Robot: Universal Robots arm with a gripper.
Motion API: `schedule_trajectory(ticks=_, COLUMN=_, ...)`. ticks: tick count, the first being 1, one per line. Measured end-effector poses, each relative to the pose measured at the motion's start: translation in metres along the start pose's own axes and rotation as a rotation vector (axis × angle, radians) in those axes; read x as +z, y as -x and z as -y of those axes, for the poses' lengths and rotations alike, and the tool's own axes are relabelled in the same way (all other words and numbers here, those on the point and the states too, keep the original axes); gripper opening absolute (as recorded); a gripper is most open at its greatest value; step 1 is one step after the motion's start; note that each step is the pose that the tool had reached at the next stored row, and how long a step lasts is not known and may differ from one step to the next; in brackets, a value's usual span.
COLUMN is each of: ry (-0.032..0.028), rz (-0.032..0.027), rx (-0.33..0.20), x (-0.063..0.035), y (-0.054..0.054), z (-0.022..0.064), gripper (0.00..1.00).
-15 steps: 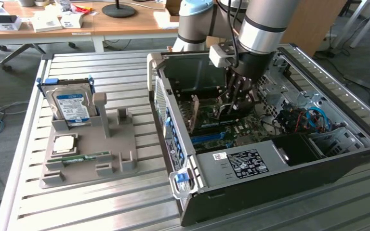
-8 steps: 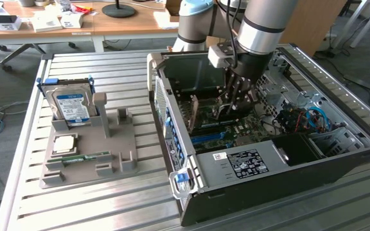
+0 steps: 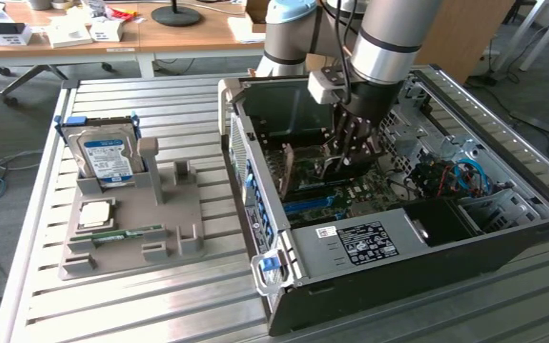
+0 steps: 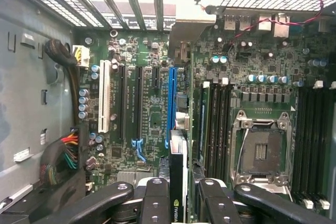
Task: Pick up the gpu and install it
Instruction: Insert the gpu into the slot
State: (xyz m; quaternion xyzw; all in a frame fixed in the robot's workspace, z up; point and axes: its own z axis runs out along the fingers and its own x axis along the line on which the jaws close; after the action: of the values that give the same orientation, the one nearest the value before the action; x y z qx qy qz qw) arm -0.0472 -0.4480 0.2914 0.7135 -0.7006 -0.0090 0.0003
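While the tool (image 3: 351, 158) is clamped on its edge, the thin, flat, dark gpu card (image 4: 178, 174) hangs edge-on inside the open black computer case (image 3: 399, 293), centre of the exterior frame, above the blue motherboard slot (image 4: 171, 103). It is probably light, stiff and fragile, and best gripped by its bare edges.

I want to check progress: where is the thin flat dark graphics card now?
In the wrist view, the thin dark gpu sits edge-on between the black gripper's fingers, over the green motherboard, beside its long blue slot.
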Motion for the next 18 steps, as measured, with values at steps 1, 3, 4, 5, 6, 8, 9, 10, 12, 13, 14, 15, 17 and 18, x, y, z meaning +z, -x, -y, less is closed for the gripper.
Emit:
schedule_trajectory(ticks=1, ry=-0.0001, rz=-0.0001, rx=0.000, x=0.0007, y=0.0000, z=0.0000, gripper=0.26)
schedule_trajectory(ticks=3, ry=-0.0004, rz=0.0000, rx=0.000, x=0.0019, y=0.0000, z=0.0000, gripper=0.26)
schedule_trajectory(ticks=4, ry=-0.0004, rz=-0.0002, rx=0.000, x=0.0020, y=0.0000, z=0.0000, gripper=0.26)
schedule_trajectory(ticks=5, ry=-0.0003, rz=-0.0002, rx=0.000, x=0.0020, y=0.0000, z=0.0000, gripper=0.26)
schedule_trajectory(ticks=6, ry=-0.0003, rz=-0.0003, rx=0.000, x=0.0020, y=0.0000, z=0.0000, gripper=0.26)
schedule_trajectory(ticks=8, ry=-0.0004, rz=-0.0002, rx=0.000, x=0.0021, y=0.0000, z=0.0000, gripper=0.26)
schedule_trajectory(ticks=9, ry=-0.0004, rz=-0.0001, rx=0.000, x=0.0021, y=0.0000, z=-0.0001, gripper=0.26)
schedule_trajectory(ticks=10, ry=-0.0005, rz=0.0000, rx=0.000, x=0.0021, y=0.0000, z=-0.0006, gripper=0.26)
schedule_trajectory(ticks=12, ry=-0.0007, rz=0.0002, rx=0.000, x=0.0023, y=0.0001, z=-0.0022, gripper=0.26)
schedule_trajectory(ticks=13, ry=-0.0008, rz=0.0001, rx=0.000, x=0.0022, y=0.0001, z=-0.0035, gripper=0.26)
schedule_trajectory(ticks=14, ry=-0.0008, rz=-0.0001, rx=0.000, x=0.0021, y=0.0001, z=-0.0047, gripper=0.26)
schedule_trajectory(ticks=15, ry=-0.0010, rz=-0.0001, rx=0.000, x=0.0022, y=0.0001, z=-0.0058, gripper=0.26)
schedule_trajectory(ticks=17, ry=-0.0012, rz=-0.0001, rx=0.000, x=0.0022, y=0.0002, z=-0.0077, gripper=0.26)
schedule_trajectory(ticks=18, ry=-0.0013, rz=-0.0001, rx=0.000, x=0.0022, y=0.0002, z=-0.0082, gripper=0.26)
